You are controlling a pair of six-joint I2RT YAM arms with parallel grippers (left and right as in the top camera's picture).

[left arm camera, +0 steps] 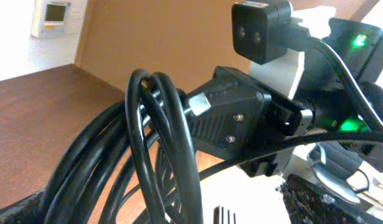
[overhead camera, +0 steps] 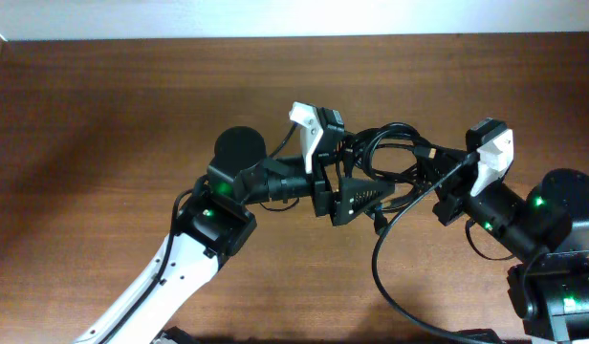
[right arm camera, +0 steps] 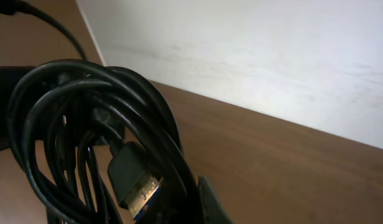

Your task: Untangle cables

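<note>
The cables (overhead camera: pixel 395 143) are a bundle of thin black loops held in the air between my two grippers. My left gripper (overhead camera: pixel 361 199) is at the bundle's left side. In the left wrist view its fingers (left arm camera: pixel 173 211) stand wide apart, with the loops (left arm camera: pixel 148 143) passing between them and a gap beside them. My right gripper (overhead camera: pixel 436 186) is shut on the bundle's right side, and its black jaw (left arm camera: pixel 235 118) shows clamped on the loops. In the right wrist view the loops (right arm camera: pixel 67 124) and a gold-tipped plug (right arm camera: pixel 138 190) lie against my right gripper (right arm camera: pixel 179 211).
A thin black cord (overhead camera: pixel 381 258) trails from the bundle down toward the front edge. The brown wooden table (overhead camera: pixel 103 143) runs under both arms. A white wall (right arm camera: pixel 272 56) stands behind its far edge. A dark round patch (overhead camera: pixel 239 145) lies by the left arm.
</note>
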